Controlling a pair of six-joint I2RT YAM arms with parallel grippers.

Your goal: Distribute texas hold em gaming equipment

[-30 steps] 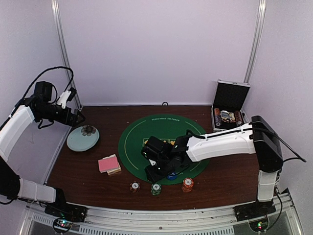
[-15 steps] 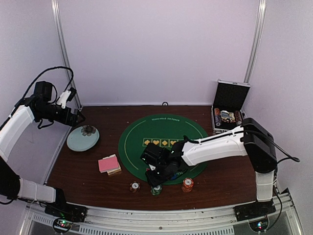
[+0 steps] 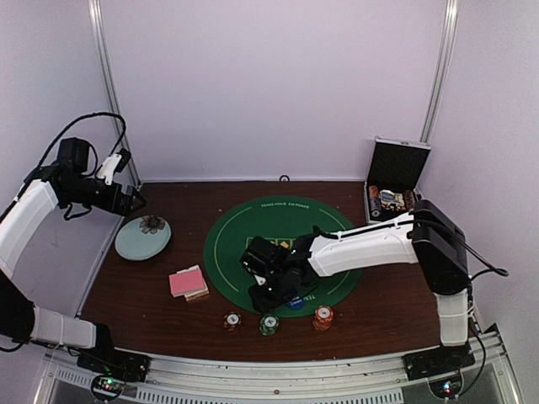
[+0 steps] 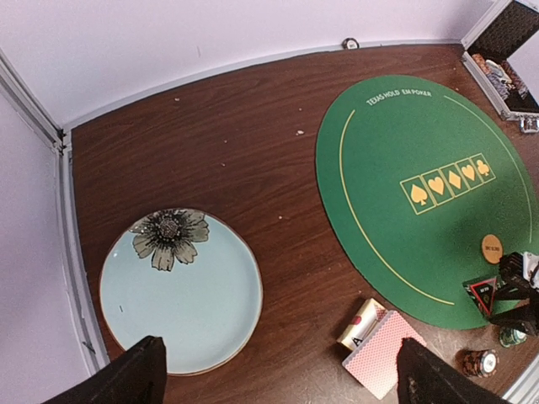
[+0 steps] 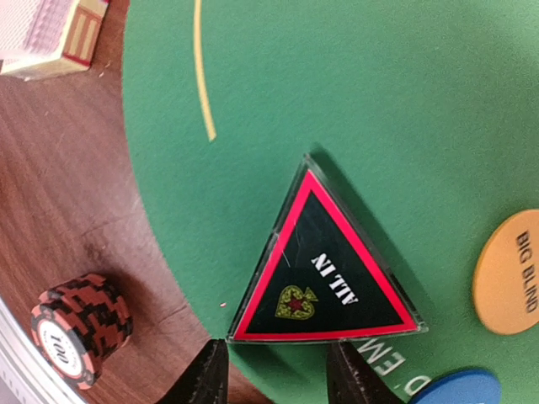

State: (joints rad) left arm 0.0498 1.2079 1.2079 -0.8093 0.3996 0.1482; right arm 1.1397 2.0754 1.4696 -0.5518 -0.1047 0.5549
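On the green felt mat (image 3: pixel 244 227) we see the black red-edged triangular marker (image 5: pixel 324 269) laid, pink-backed cards (image 4: pixel 383 358) undealt; left gripper (image 4: pixel 285 379) and right gripper (image 5: pixel 282 370) gape empty.

Three cameras share a round green felt mat (image 3: pixel 232 244).
Top overhead from behind; left wrist high, right wrist very close.

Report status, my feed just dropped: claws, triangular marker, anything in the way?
Left claw open, empty, raised near the dish. Right claw open, tips at the triangular marker, which lies flat on the green mat. Orange button beside it, apart; nothing blocking.
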